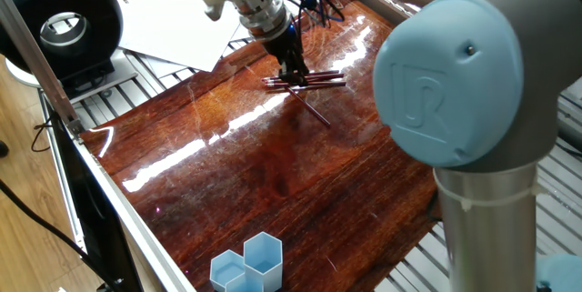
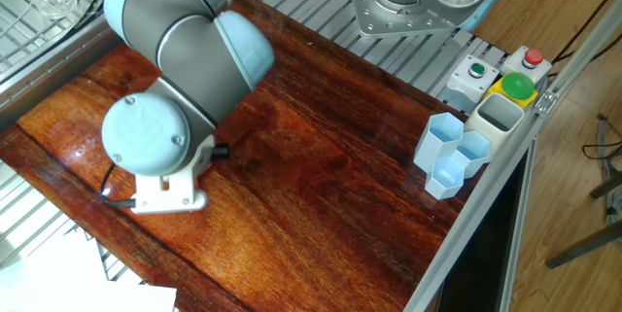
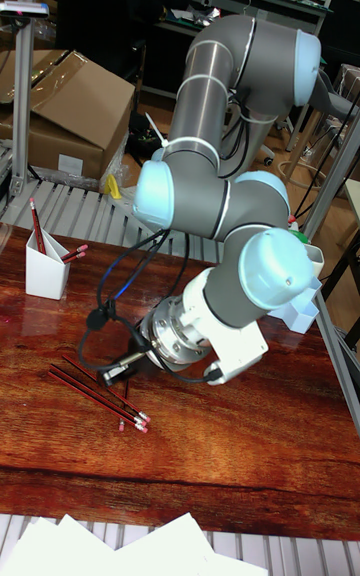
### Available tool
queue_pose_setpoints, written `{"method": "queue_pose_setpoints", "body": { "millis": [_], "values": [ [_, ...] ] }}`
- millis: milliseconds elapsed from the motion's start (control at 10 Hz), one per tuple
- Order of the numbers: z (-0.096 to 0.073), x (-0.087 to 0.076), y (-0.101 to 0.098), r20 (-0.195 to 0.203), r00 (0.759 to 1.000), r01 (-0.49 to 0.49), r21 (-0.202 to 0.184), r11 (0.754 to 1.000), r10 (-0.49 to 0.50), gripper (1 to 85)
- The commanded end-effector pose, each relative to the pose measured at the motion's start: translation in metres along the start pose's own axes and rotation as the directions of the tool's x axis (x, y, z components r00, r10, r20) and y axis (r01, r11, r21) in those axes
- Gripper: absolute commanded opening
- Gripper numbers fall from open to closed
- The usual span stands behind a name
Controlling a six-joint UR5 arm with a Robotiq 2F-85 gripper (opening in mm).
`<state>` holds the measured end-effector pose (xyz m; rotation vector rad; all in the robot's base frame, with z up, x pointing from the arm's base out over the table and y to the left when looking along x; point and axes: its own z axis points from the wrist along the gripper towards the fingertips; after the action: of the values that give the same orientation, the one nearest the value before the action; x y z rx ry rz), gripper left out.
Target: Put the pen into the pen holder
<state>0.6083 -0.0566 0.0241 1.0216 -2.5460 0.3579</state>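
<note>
Down over a small cluster of pens (image 1: 305, 80), the gripper (image 1: 293, 67) reaches the glossy reddish wooden tabletop (image 1: 273, 165) in one fixed view; its dark fingers stand at the pens, but whether they are clenched on one or released cannot be told. White paper sheets (image 1: 173, 24) lie past the far edge, a black ring-shaped device (image 1: 59, 24) sits at upper left, and light blue hexagonal cups (image 1: 247, 263) are cut off at the bottom edge. The arm's big blue-capped joint (image 1: 450, 78) fills the right side. From the other fixed view the arm's wrist (image 2: 155, 147) hides gripper and pens altogether; the hexagonal cups stand at the tabletop's right edge beside a button box (image 2: 505, 74). The tall fixed view shows the pens as thin dark red sticks with pale tips, lying in a loose fan just left of the wrist, the gripper plainly visible. The pen holder (image 3: 45, 261), a white angular cup with a slanted rim, stands at the far left with pens already upright in it, well apart from the lying pens. A cardboard box (image 3: 70, 111) sits behind.
</note>
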Motion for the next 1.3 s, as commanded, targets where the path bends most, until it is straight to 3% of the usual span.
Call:
{"method": "queue_pose_setpoints", "body": {
  "millis": [0,200,1200],
  "values": [
    [-0.002,-0.007,0.001,0.001,1.0,-0.005,-0.009,1.0,0.005,34.3],
    [0.0,-0.012,0.006,0.008,1.0,-0.009,-0.023,1.0,0.009,34.3],
    [0.006,-0.018,0.011,0.012,1.0,-0.023,-0.021,1.0,0.023,30.0]
  ]
}}
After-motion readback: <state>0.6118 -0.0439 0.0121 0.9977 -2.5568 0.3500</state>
